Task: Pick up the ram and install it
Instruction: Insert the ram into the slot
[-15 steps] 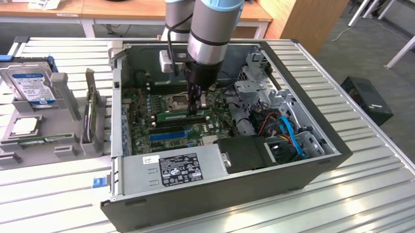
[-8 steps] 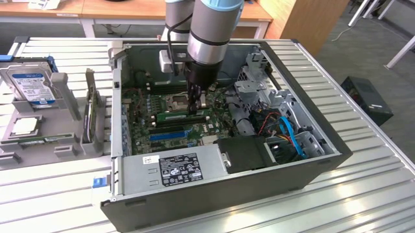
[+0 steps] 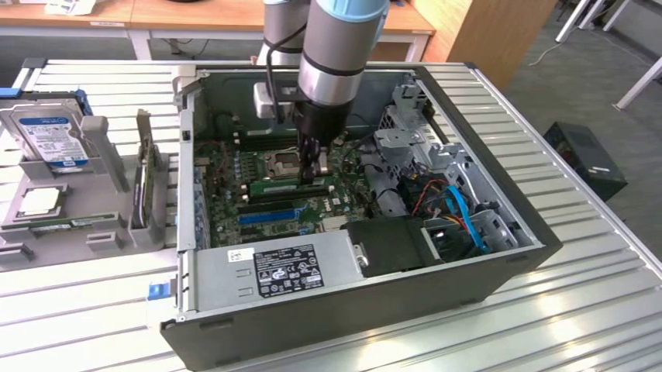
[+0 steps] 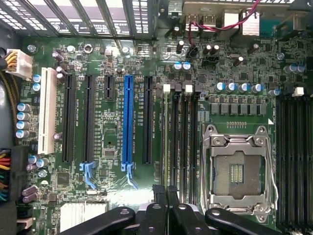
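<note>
The jaws of the gripper (image 3: 310, 177) (image 4: 166, 192) are all but closed. The dark fingertips (image 4: 159, 195) meet over the memory slots just beside the CPU socket (image 3: 284, 161) (image 4: 237, 171). The ram (image 3: 277, 186) lies along one of those slots as a thin green strip, with the fingertips down on its end toward the exterior view's right. Whether they pinch its top edge or only bear on it cannot be told.

Above the jaws, the wrist stands upright and points straight down at the motherboard (image 3: 229, 203) (image 4: 112, 132). The arm's grey and blue tube (image 3: 336, 46) rises steeply out of the open computer case (image 3: 342, 318) toward the far side of the table (image 3: 579, 310).

The power supply (image 3: 279, 267) sits along the case's near wall. On the exterior view's left, outside the case, a grey holder (image 3: 62, 217) carries a hard drive (image 3: 46, 136) and an upright green expansion card (image 3: 150, 182).
</note>
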